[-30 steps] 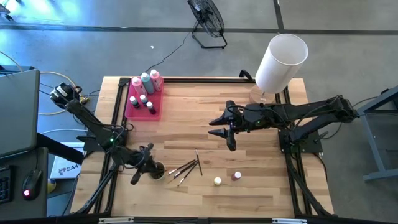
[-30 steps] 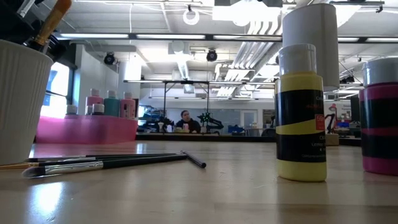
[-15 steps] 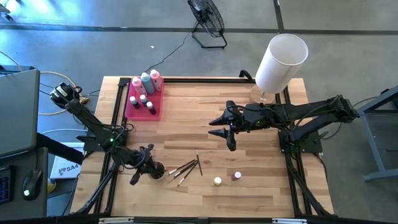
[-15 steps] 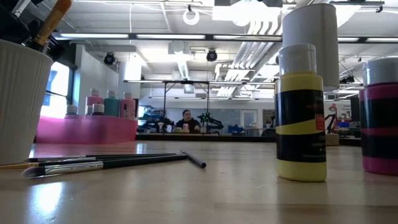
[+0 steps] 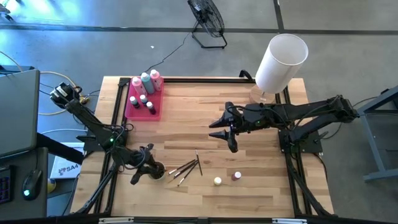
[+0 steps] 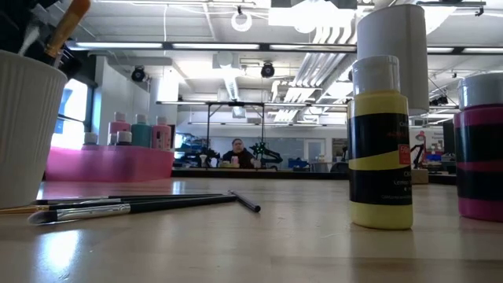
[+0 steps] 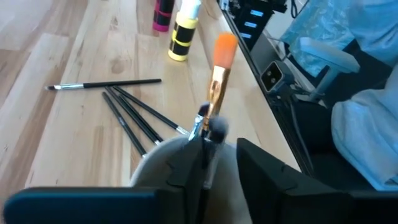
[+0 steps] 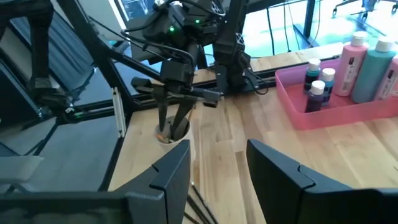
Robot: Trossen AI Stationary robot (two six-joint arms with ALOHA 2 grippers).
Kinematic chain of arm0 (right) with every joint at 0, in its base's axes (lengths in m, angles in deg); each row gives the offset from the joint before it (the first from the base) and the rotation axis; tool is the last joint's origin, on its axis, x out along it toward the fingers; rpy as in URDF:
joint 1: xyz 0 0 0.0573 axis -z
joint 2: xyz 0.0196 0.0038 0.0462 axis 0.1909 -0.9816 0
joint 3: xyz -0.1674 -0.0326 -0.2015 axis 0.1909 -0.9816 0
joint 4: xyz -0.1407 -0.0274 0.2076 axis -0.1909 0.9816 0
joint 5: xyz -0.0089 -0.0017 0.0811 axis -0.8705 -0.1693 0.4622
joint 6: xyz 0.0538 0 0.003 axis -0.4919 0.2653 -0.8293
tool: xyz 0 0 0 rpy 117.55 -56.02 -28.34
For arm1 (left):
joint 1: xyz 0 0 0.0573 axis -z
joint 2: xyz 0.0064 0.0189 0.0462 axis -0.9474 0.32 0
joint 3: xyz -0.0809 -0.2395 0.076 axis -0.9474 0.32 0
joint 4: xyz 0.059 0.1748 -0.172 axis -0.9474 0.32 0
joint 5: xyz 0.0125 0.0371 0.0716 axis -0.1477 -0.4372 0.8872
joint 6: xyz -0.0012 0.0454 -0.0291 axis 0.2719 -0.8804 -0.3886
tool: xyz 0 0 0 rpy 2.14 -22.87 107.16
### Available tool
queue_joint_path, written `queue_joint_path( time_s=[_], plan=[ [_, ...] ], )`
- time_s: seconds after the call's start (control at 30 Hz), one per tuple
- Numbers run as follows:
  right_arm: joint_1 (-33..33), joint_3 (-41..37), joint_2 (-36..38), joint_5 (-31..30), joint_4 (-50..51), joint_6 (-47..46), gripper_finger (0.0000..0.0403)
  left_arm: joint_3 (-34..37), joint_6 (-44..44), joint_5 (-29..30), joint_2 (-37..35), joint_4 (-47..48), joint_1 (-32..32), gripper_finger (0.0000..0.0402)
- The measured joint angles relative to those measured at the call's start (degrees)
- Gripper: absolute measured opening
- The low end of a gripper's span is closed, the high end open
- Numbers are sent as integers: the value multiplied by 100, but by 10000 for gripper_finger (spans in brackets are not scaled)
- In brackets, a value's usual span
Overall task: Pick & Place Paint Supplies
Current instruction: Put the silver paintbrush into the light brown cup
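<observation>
Hovering over a white cup [image 5: 158, 172] at the near-left of the surface [image 5: 261, 193], the left end effector [image 5: 148, 164] has its fingers [image 7: 267, 180] a little parted. A dark-tipped brush [image 7: 217, 68] stands upright in the cup between them, close against one finger with a gap to the other, so it looks let go, not clamped. The low view shows an orange-tipped brush [image 6: 67, 27] sticking up out of the ribbed cup [image 6: 23, 126]. Several loose brushes [image 5: 186, 168] lie flat just beside the cup, fanned out on the wood, one a bit apart from the rest. A yellow pot [image 5: 217, 181] and a pink pot [image 5: 237, 176] stand upright near each other, further right along the near part of the surface, white caps on. A pink tray [image 5: 134, 111] sits at the far-left corner. It holds three squeeze bottles [image 5: 145, 82], two pink and one teal, in a row at its far end, with small capped pots [image 5: 143, 102] in front of them. The right end effector [image 5: 222, 138] hangs above mid-surface, partly open and empty, well apart from the brushes and pots. A white lampshade [image 5: 281, 62] stands tilted at the far-right corner. A person [image 6: 236, 153] sits far back in the room.
</observation>
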Motion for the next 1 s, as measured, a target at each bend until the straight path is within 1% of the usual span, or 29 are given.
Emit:
queue_joint_path(
  time_s=[0.13,0.23,0.3,0.37,0.47,0.53,0.67,0.77,0.9,1.0],
  plan=[
    [0,2,0,-19,23,4,152,-37,0,3,0,6,-2,123],
    [40,-2,56,4,34,133,152,-219,-4,-23,-19,71,-2,126],
    [90,-5,160,3,52,173,152,-370,-18,-172,-68,170,-2,126],
    [134,-3,311,5,40,171,152,-589,-38,-274,-130,412,-2,126],
    [178,-3,521,3,105,199,152,-963,-90,-262,-202,958,-2,126],
    [181,-3,661,3,179,280,152,-1209,-294,-227,-232,1285,-2,127],
    [148,-3,987,1,281,316,152,-1680,-855,186,-232,1676,-2,127],
    [68,-3,1238,-94,661,478,147,-1935,-1379,527,-232,1749,-2,127],
    [-175,-1,1469,-553,1207,540,126,-2119,-1847,1066,-232,1747,-2,126],
    [-402,-2,1563,-934,1591,566,102,-2155,-2047,1306,-232,1742,-4,126]
  ],
)
